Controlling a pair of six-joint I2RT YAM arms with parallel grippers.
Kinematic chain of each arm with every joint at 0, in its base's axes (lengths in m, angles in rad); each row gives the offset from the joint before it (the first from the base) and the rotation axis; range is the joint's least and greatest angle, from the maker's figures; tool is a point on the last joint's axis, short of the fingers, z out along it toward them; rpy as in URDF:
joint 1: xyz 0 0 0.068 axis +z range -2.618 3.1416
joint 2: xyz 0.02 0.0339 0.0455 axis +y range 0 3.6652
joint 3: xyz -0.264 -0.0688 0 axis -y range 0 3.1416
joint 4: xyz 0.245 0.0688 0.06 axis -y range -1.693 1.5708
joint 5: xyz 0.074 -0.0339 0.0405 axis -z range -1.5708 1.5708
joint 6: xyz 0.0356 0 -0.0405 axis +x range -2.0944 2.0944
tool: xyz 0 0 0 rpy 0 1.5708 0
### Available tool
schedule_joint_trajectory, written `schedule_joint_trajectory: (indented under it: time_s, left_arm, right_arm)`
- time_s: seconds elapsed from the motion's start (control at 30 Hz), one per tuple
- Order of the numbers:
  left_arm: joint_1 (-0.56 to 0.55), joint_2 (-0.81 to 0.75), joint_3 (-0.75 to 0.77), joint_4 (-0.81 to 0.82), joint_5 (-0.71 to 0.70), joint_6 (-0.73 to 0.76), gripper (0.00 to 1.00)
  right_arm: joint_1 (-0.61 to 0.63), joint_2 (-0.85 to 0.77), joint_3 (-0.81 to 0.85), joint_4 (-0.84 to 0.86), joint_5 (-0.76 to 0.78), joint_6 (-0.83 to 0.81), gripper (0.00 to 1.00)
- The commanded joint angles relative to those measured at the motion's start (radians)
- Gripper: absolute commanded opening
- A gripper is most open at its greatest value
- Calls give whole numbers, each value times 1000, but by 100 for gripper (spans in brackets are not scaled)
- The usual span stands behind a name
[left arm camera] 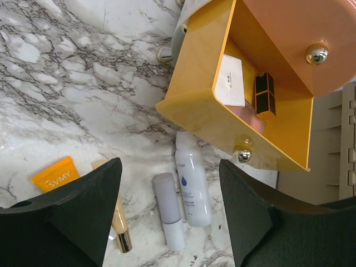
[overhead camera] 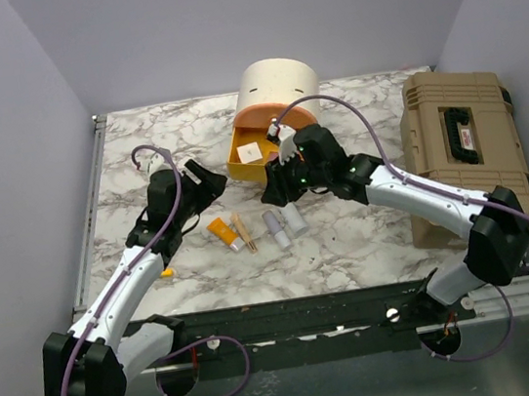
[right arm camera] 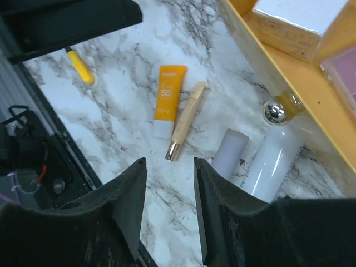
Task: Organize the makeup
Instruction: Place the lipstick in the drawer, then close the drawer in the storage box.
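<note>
Loose makeup lies on the marble in front of the open yellow-orange drawer (overhead camera: 241,170): an orange tube (overhead camera: 221,232), a beige gold-ended stick (overhead camera: 243,231), a frosted tube (overhead camera: 275,228) and a white bottle (overhead camera: 294,217). The drawer holds a white square compact (left arm camera: 232,80), a black-gold lipstick (left arm camera: 265,93) and a pink palette (left arm camera: 248,115). My left gripper (overhead camera: 205,179) is open and empty, above and left of the tubes; in its wrist view (left arm camera: 169,167) the frosted tube (left arm camera: 168,211) and white bottle (left arm camera: 192,183) lie between the fingers. My right gripper (overhead camera: 276,191) is open and empty beside the drawer, over the marble (right arm camera: 168,164).
The cream cylindrical case (overhead camera: 275,83) stands behind the drawer. A tan toolbox (overhead camera: 459,146) sits at the right edge. A small yellow item (overhead camera: 166,271) lies by the left arm, near the table's front rail (overhead camera: 291,314).
</note>
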Motion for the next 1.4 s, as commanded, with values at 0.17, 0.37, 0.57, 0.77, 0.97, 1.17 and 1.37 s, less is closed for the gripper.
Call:
schedule_joint_trajectory:
  time_s: [0.17, 0.37, 0.57, 0.77, 0.97, 1.17, 1.37]
  left_arm:
    - [4, 46, 31, 53, 104, 48, 70]
    - [-28, 142, 46, 175, 250, 105, 65]
    - [-148, 222, 41, 281, 186, 65, 62]
    - [-253, 287, 39, 387, 41, 25, 57]
    - [-271, 385, 108, 421, 13, 11, 50]
    - [-274, 418, 133, 419, 10, 6, 49]
    - [-277, 487, 154, 416, 19, -18, 43]
  right_arm:
    - [34, 56, 12, 35, 324, 127, 46]
    - [42, -171, -48, 182, 273, 56, 56]
    - [-121, -53, 269, -78, 436, -7, 61]
    - [-349, 158, 473, -116, 154, 41, 61]
    - [-424, 412, 761, -215, -2, 48, 61]
    - [-445, 501, 844, -204, -115, 81, 61]
    - [-449, 530, 818, -221, -221, 94, 61]
